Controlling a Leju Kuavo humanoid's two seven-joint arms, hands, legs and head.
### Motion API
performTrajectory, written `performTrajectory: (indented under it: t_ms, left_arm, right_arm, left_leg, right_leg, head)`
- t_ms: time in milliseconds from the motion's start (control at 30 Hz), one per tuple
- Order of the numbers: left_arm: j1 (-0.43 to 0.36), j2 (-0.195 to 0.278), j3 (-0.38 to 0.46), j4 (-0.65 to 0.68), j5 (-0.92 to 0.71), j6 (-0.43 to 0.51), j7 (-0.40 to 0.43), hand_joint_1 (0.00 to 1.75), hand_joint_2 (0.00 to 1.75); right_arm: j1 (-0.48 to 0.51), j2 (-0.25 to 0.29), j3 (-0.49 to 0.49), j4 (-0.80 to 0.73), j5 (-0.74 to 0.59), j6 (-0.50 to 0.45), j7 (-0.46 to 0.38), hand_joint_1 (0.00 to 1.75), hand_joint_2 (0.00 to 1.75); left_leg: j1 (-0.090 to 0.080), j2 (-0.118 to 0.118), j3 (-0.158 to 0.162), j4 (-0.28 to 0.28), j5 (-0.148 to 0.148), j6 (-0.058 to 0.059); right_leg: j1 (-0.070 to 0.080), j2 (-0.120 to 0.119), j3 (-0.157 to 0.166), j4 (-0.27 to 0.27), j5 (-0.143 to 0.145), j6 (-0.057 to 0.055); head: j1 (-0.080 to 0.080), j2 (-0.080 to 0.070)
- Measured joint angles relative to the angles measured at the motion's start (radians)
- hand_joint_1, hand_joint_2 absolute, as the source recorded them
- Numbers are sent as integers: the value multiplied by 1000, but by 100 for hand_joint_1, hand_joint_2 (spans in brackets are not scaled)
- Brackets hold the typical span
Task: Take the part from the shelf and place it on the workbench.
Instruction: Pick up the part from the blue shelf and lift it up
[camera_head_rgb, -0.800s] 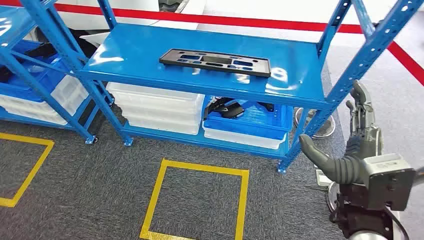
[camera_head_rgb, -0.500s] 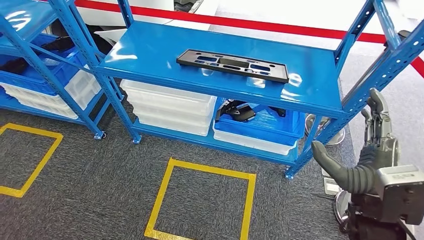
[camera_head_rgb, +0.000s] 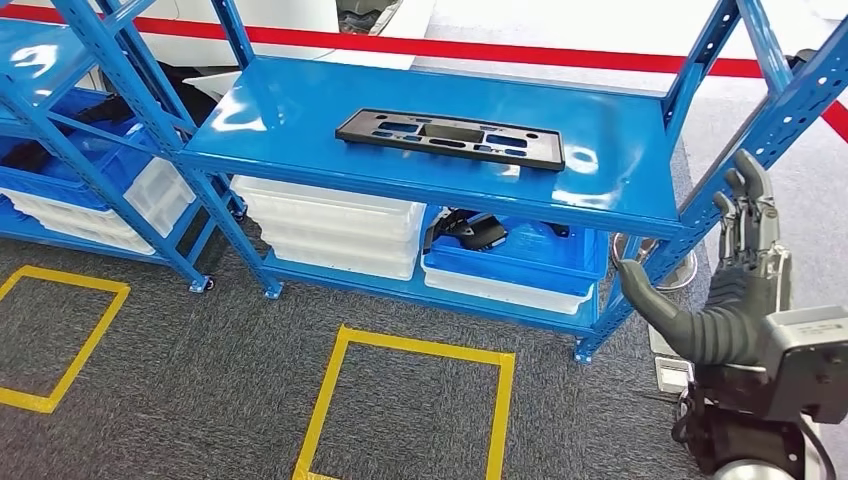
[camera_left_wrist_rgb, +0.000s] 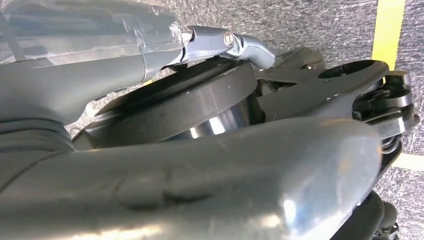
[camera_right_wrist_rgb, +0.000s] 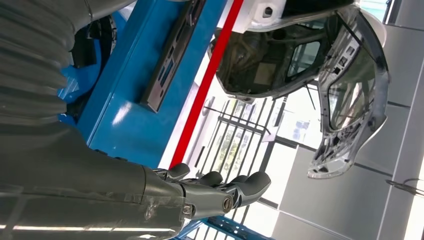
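Approach step, nothing grabbed yet. Black part flat on shelf top, untouched. Right hand raised beside shelf post, fingers apart, empty. Left hand hanging low, open and empty. Next: reach right hand over part.

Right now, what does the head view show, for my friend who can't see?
A flat black part lies on a blue shelf, with bins stacked below. The robot's right hand is raised, holding nothing, beside the shelf's corner post.
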Motion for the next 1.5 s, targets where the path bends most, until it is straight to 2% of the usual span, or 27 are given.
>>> performTrajectory:
  t_ms: [67, 100, 133, 233, 300, 333, 400, 433, 467, 500, 567, 633, 700, 800, 867, 933, 967, 1000, 1067, 1100, 1133, 1167, 1300, 1367, 1433, 1467, 1500]
  left_arm:
    - [2, 0, 0, 0, 1, 1, 0, 0, 0]
    - [3, 0, 0, 0, 1, 1, 1, 0, 0]
    - [5, 0, 0, 0, 2, 1, 1, 0, 0]
    - [5, 0, 0, 0, 6, 2, 1, 0, 0]
    - [5, -1, 0, 0, 7, 2, 2, 0, 0]
    - [5, -2, 0, 0, 7, 2, 3, 0, 0]
    - [6, -2, 0, 0, 8, 2, 4, 0, 0]
    - [6, -2, 0, 0, 8, 2, 4, 0, 0]
    - [6, -2, 0, 0, 9, 2, 4, 0, 0]
    - [7, -3, 0, 0, 9, 2, 4, 0, 0]
    - [8, -4, 0, 0, 10, 3, 6, 0, 0]
    - [8, -5, 0, 0, 9, 4, 8, 0, 0]
    - [8, -5, 0, 0, 8, 5, 8, 0, 0]
    - [8, -5, 0, 0, 8, 6, 8, 0, 0]
    - [6, -5, 0, 1, 8, 6, 6, 0, 0]
    - [3, -5, 0, 1, 8, 6, 4, 0, 0]
    - [1, -5, 0, 1, 8, 7, 3, 0, 0]
    - [1, -5, 0, 1, 8, 7, 3, 0, 0]
    - [1, -4, 0, 1, 8, 9, 3, 0, 0]
    - [2, -4, 0, 2, 8, 9, 3, 0, 0]
    - [3, -4, -1, 2, 8, 10, 4, 0, 0]
    - [4, -5, -1, 3, 8, 10, 4, 0, 0]
    - [4, -5, -1, 3, 8, 10, 4, 0, 0]
    - [4, -5, -2, 3, 8, 10, 5, 0, 0]
    - [5, -5, -4, 3, 8, 10, 5, 0, 0]
    - [6, -5, -6, 3, 8, 10, 5, 0, 0]
    - [6, -5, -8, 3, 8, 10, 5, 0, 0]
  right_arm:
    - [-5, 0, 3, 2, -6, 0, -3, 0, 175]
    - [-9, 0, 5, 3, -8, 0, -4, 0, 175]
    - [-12, 0, 6, 4, -10, 0, -5, 0, 175]
    - [-17, 0, 10, 6, -16, 0, -5, 0, 175]
    - [-19, 0, 11, 7, -19, 0, -4, 0, 175]
    - [-20, 0, 11, 7, -21, 0, -4, 0, 175]
    - [-21, 0, 13, 9, -23, 0, -4, 0, 175]
    - [-21, 0, 14, 10, -23, 0, -4, 0, 175]
    - [-21, 0, 16, 12, -24, 0, -4, 0, 175]
    - [-21, 0, 17, 13, -24, 0, -4, 0, 175]
    - [-21, 0, 17, 15, -22, 0, -2, 0, 175]
    - [-20, 0, 17, 16, -15, 0, 1, 0, 175]
    - [-19, -1, 17, 16, -9, 0, 5, 0, 175]
    - [-17, -1, 17, 16, -4, 0, 9, 0, 175]
    - [-16, -1, 17, 16, -3, 0, 12, 0, 175]
    - [-16, 0, 17, 16, -2, 0, 16, 0, 175]
    - [-15, 0, 17, 16, -3, 0, 17, 0, 175]
    - [-14, 0, 17, 16, -3, 0, 18, 0, 175]
    - [-12, 0, 17, 16, -5, 0, 18, 0, 175]
    - [-12, 0, 17, 16, -6, 0, 18, 0, 175]
    - [-11, 0, 17, 16, -6, 0, 17, 0, 175]
    - [-11, 0, 17, 16, -7, 0, 17, 0, 175]
    - [-10, -1, 17, 16, -6, 0, 16, 0, 175]
    - [-10, -1, 17, 16, -6, 0, 16, 0, 175]
    - [-6, -1, 16, 16, -6, 0, 15, 0, 175]
    - [-3, -1, 16, 16, -6, 0, 14, 0, 175]
    - [0, -1, 16, 17, -7, 0, 12, 0, 175]
  left_leg:
    - [4, 0, 44, -123, 87, -1]
    - [4, -1, 66, -179, 115, 0]
    - [3, -1, 80, -218, 126, 6]
    - [1, -1, 85, -248, 118, 28]
    - [5, -1, 91, -256, 119, 41]
    - [7, 0, 94, -259, 119, 47]
    - [5, 1, 97, -260, 116, 55]
    - [3, 1, 99, -260, 113, 58]
    - [1, 1, 103, -260, 110, 60]
    - [0, 0, 108, -260, 106, 61]
    - [-2, -3, 124, -260, 94, 60]
    - [-5, -4, 134, -259, 84, 53]
    - [-6, -4, 136, -261, 79, 44]
    - [-9, -3, 138, -247, 63, 27]
    - [-8, -2, 98, -158, 22, 12]
    - [-4, -2, 24, -30, -18, 1]
    - [-3, -2, -2, 8, -18, -1]
    - [-2, -2, -12, 9, 3, -3]
    - [2, -1, 16, -91, 90, -4]
    - [2, -2, 36, -148, 124, -2]
    - [2, -2, 55, -197, 142, 2]
    - [2, -2, 64, -224, 143, 8]
    - [3, -3, 76, -251, 128, 34]
    - [7, -1, 89, -262, 125, 44]
    - [6, 1, 99, -264, 117, 52]
    - [6, 0, 105, -264, 111, 54]
    - [5, -1, 113, -264, 105, 55]
  right_leg:
    - [-2, 3, 15, 0, -10, 7]
    - [-1, 5, 20, 1, -15, 12]
    - [0, 6, 22, 2, -19, 17]
    - [2, 7, 20, -1, -22, 33]
    - [2, 7, 11, 26, -42, 41]
    - [2, 7, -8, 67, -64, 44]
    - [3, 7, -78, 195, -114, 46]
    - [3, 7, -113, 251, -126, 46]
    - [3, 7, -135, 278, -121, 44]
    - [4, 7, -139, 268, -96, 41]
    - [8, 7, -98, 154, -14, 30]
    - [15, 7, -55, 49, 28, 20]
    - [20, 8, -44, 21, 22, 15]
    - [10, 9, -29, 3, 18, 5]
    - [5, 5, -13, -6, 14, -1]
    - [4, 2, -2, -7, 5, -5]
    - [3, 2, 5, -7, 0, -5]
    - [3, 3, 13, -7, -6, -4]
    - [1, 6, 34, -7, -21, 1]
    - [2, 8, 43, -7, -28, 5]
    - [3, 10, 48, -6, -35, 10]
    - [5, 11, 48, -6, -38, 15]
    - [4, 12, 44, 2, -53, 34]
    - [3, 12, 6, 79, -87, 42]
    - [4, 12, -75, 209, -122, 45]
    - [4, 12, -109, 252, -123, 46]
    - [4, 12, -127, 263, -105, 45]
  head:
    - [-7, 0]
    - [-12, 0]
    - [-15, 0]
    - [-15, 0]
    - [-8, 0]
    - [-1, 0]
    - [14, 0]
    - [19, 0]
    - [23, 0]
    - [26, 0]
    - [33, 0]
    - [36, 0]
    - [36, 0]
    - [28, 0]
    - [16, 0]
    - [7, 0]
    - [4, 0]
    - [1, 0]
    - [-7, 0]
    - [-12, 0]
    - [-17, 0]
    - [-18, 0]
    - [-11, 0]
    - [-1, 0]
    - [13, 0]
    - [18, 0]
    - [22, 0]
